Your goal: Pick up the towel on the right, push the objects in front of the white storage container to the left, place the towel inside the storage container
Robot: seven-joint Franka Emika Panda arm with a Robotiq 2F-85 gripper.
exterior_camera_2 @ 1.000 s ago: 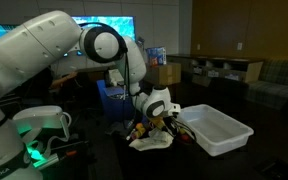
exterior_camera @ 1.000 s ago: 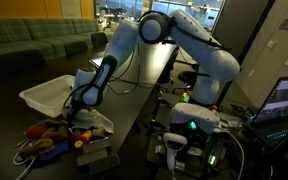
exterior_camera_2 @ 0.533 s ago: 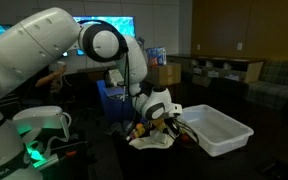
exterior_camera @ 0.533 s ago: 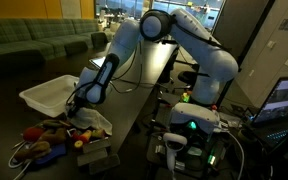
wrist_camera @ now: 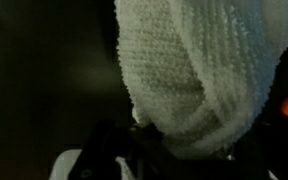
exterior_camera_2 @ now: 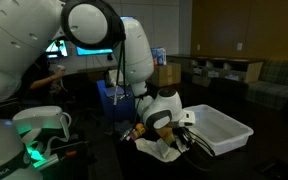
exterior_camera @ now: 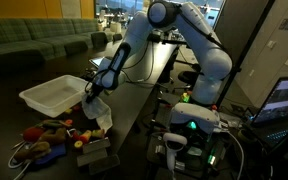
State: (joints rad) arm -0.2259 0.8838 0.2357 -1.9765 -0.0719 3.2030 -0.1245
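Towel [exterior_camera: 101,117] hangs from my clamped gripper [exterior_camera: 94,103], centre frame; toys [exterior_camera: 46,134] at lower left look shifted slightly left, and the bin [exterior_camera: 39,100] awaits it.

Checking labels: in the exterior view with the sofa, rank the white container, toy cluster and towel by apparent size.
1. White storage container and toy cluster: about alike; the cluster sits nearer the camera, so unranked.
2. Towel, smallest.

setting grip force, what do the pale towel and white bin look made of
Small pale grey-white towel: soft knitted or woven fabric, matte; the wrist view shows a looped, nubby weave and it hangs limp. Shallow white rectangular bin: probably hard plastic, smooth; thin rigid walls, flared rim.
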